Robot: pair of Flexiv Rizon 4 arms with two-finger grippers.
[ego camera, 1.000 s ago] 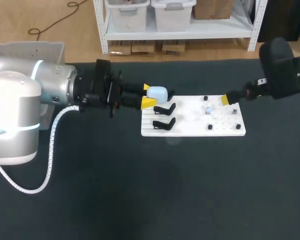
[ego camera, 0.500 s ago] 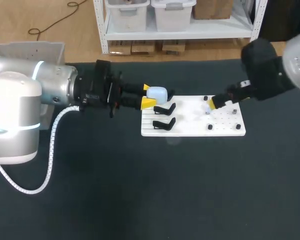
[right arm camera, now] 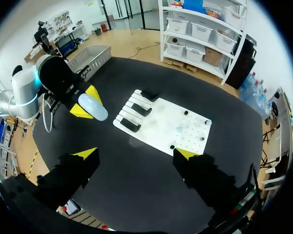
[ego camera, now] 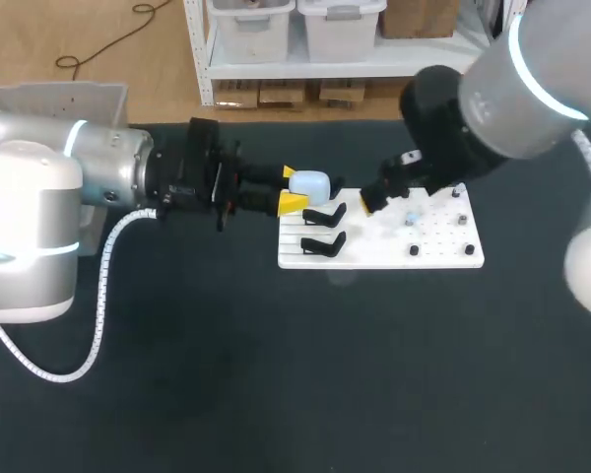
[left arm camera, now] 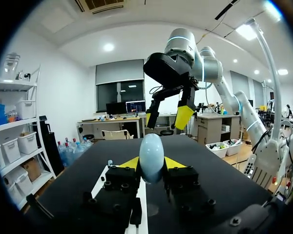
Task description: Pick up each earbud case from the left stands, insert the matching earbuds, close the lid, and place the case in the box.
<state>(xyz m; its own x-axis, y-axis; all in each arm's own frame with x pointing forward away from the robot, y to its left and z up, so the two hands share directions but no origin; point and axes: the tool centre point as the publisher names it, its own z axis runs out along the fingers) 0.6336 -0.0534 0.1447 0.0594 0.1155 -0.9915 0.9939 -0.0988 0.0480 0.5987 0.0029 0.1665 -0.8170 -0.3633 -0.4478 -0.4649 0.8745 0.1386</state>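
While the left fingers [ego camera: 292, 202] pinch the pale blue earbud case [ego camera: 310, 183] from two sides with their yellow tips, the case hangs in the air over the left edge of the white board [ego camera: 374, 258], by the rearmost of the three black stands [ego camera: 323, 214]. In the left wrist view it stands on end between the tips, rounded like an egg. I cannot see a seam, nor whether the lid is open.

The right fingers [right arm camera: 88, 154] are spread wide with nothing between them. They hover over the middle of the board, near the case but apart from it.

Further out on the board sit some dark pegs and a small pale piece [ego camera: 411, 217], perhaps an earbud, though it is too small to tell. The board lies on the dark counter [ego camera: 276, 394], and the grey box [ego camera: 49, 91] waits well off behind the left arm.

By its look the case is light, hard and glossy, so it may slip or twist in a pinch. The flat flanks at its widest part seem the safest hold, leaving the lid side free. An earbud would be tiny and easily flicked away, so it calls for a gentle, centred tip grip.
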